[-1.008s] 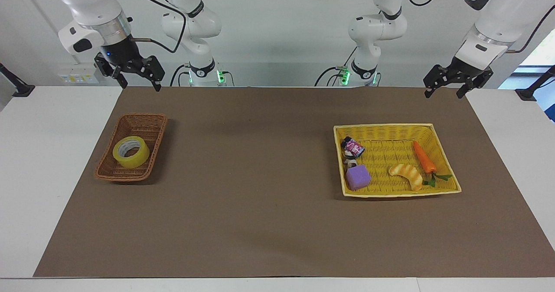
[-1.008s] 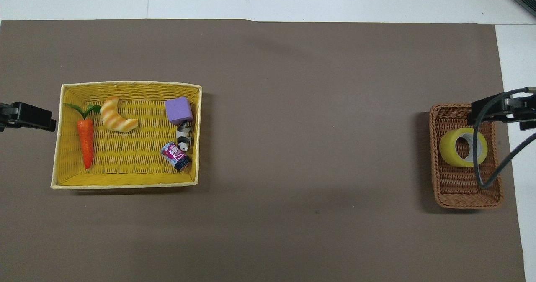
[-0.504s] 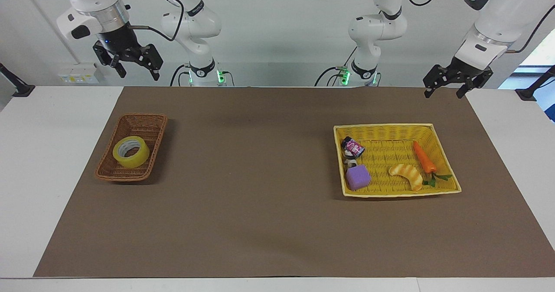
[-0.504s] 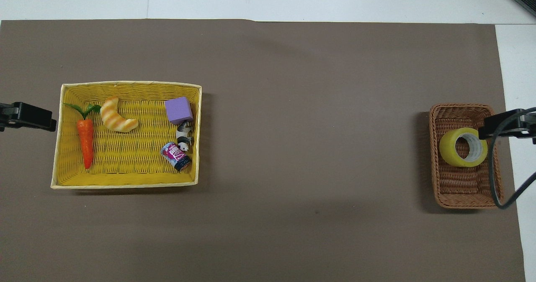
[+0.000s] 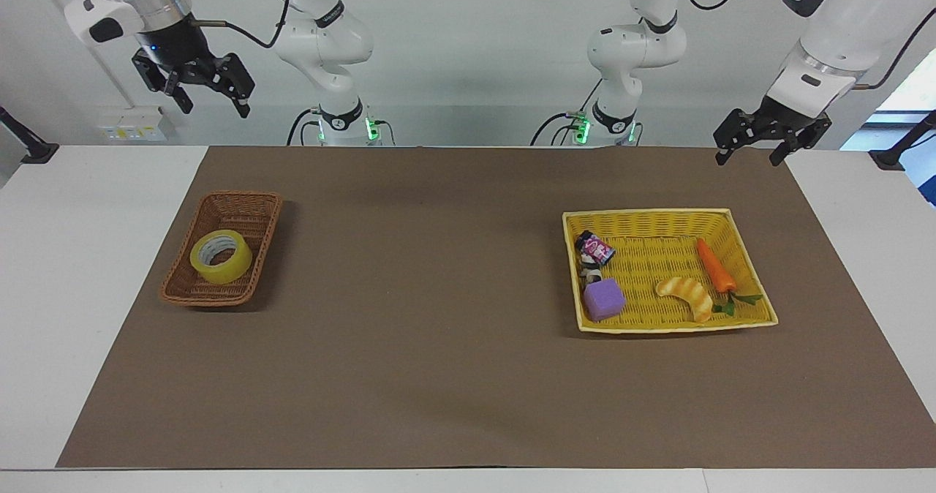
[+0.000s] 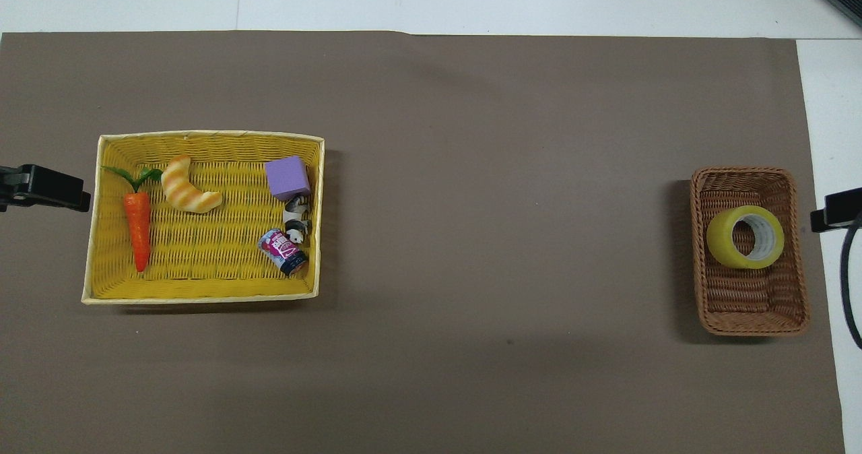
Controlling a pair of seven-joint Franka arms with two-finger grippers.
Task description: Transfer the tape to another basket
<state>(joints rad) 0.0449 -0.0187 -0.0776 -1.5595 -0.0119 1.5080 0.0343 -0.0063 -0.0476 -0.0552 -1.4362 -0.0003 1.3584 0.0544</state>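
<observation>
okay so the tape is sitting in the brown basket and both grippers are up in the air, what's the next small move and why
Probably nothing more than letting the right gripper settle at rest. The tape lies in the brown basket, apart from the yellow basket with its toys, so the move looks done. Both grippers hang open and empty, the left gripper waiting over the mat's edge.

The brown mat [image 5: 439, 347] lies bare between the brown wicker basket [image 5: 248, 208] and the yellow basket [image 5: 643, 216], wide enough for any gripper to cross. Inside the yellow one, a carrot [image 5: 714, 265], croissant [image 5: 686, 294], purple cube [image 5: 603, 299] and small can [image 5: 596, 248] crowd the floor, with open weave in the middle.
</observation>
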